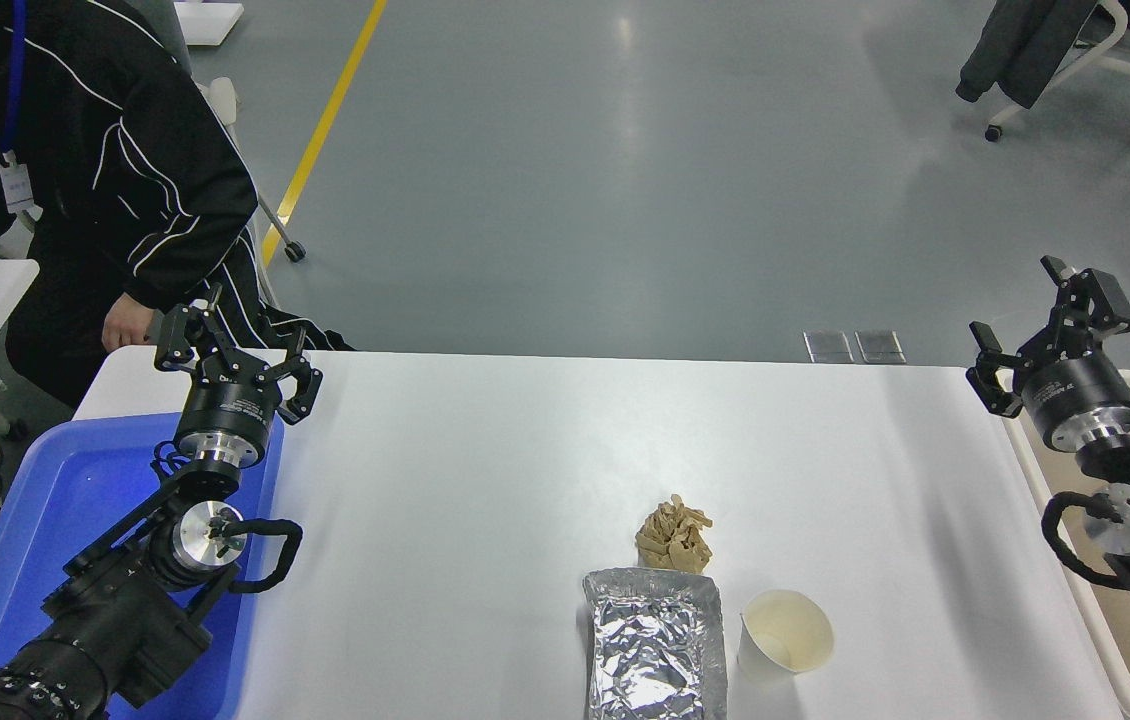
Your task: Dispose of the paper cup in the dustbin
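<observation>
The paper cup (786,631) stands upright near the table's front edge, right of centre, showing its cream inside. The beige dustbin (1073,572) runs along the table's right edge, partly behind my right arm. My right gripper (1021,322) is open and empty, raised over the table's far right corner beside the bin, well away from the cup. My left gripper (234,352) is open and empty, parked over the far end of the blue tray at the left.
A crinkled silver foil pouch (656,646) lies just left of the cup, with a crumpled piece of tan paper behind it. A blue tray (45,520) sits at the left edge. A person in black (95,150) sits at the far left corner.
</observation>
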Robot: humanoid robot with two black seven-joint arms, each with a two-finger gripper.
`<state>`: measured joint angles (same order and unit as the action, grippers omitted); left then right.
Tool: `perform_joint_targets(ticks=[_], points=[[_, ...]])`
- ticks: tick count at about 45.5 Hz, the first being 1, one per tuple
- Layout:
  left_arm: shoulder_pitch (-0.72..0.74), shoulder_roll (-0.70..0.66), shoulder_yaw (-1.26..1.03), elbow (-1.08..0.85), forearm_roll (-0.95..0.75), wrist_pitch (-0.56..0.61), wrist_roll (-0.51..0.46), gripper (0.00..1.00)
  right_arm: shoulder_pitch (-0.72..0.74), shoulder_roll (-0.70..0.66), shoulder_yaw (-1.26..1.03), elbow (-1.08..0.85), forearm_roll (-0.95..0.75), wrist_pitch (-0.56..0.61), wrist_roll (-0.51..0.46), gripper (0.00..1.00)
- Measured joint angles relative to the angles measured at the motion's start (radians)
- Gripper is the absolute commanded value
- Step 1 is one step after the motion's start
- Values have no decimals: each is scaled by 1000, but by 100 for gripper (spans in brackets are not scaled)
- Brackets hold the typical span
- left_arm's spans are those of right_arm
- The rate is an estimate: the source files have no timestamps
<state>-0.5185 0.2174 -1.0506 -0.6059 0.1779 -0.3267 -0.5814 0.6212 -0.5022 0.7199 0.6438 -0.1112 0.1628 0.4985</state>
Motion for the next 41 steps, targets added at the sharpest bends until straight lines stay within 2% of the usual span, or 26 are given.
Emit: perform_joint_targets(ticks=[41], points=[[0,0,0,0,0,0,0,100,8,-13,34,0,2,9,0,99]])
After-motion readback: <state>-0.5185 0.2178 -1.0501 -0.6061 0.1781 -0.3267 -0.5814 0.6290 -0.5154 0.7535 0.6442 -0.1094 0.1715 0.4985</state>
